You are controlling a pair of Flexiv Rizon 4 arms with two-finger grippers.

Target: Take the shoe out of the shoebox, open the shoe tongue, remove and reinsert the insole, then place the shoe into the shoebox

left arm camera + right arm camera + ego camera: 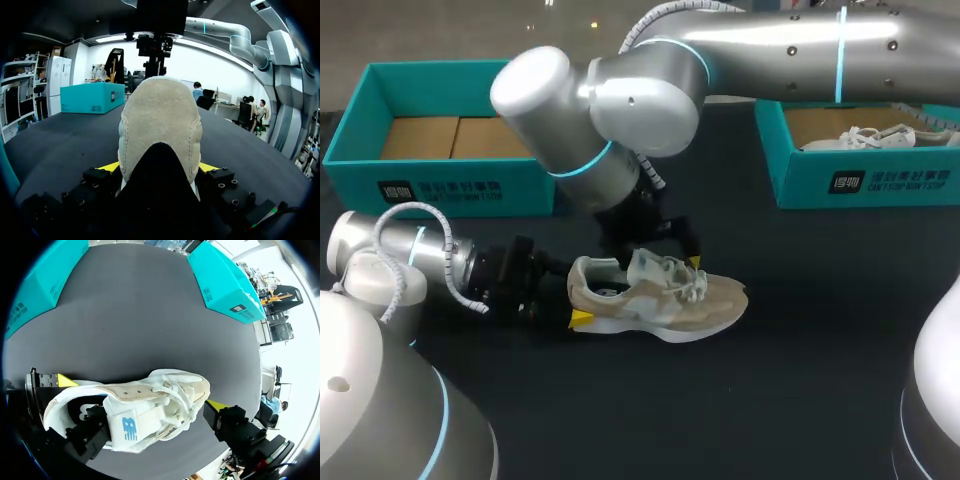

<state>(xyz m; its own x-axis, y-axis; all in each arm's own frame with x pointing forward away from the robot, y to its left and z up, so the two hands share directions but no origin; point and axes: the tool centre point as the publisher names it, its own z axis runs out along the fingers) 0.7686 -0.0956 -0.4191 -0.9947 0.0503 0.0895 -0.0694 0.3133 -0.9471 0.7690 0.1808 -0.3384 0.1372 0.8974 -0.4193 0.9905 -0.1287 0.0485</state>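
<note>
A low shoe [660,300] of beige suede and pale mesh, with white laces and a thick white sole, is seen standing upright on its sole in the middle of the table, outside the boxes and nearer the robot, its toe turned toward the right arm's side. Its heel is pinched from both sides between the yellow tips of the left gripper [160,166], which is laid low along the table behind the shoe. The white tongue [127,426], marked in blue, is raised from the opening. The right gripper [160,415] is held above the shoe with its fingers spread wide: one dark finger is set at the tongue, its tip hidden, and the other yellow tip is seen just beside the laces. The shoe is borne by a flat black table [800,390]. At the far left an open teal cardboard shoebox [440,185] with a bare brown floor is placed, and at the far right a second teal shoebox [860,182], in which a white shoe [875,138] is laid.
</note>
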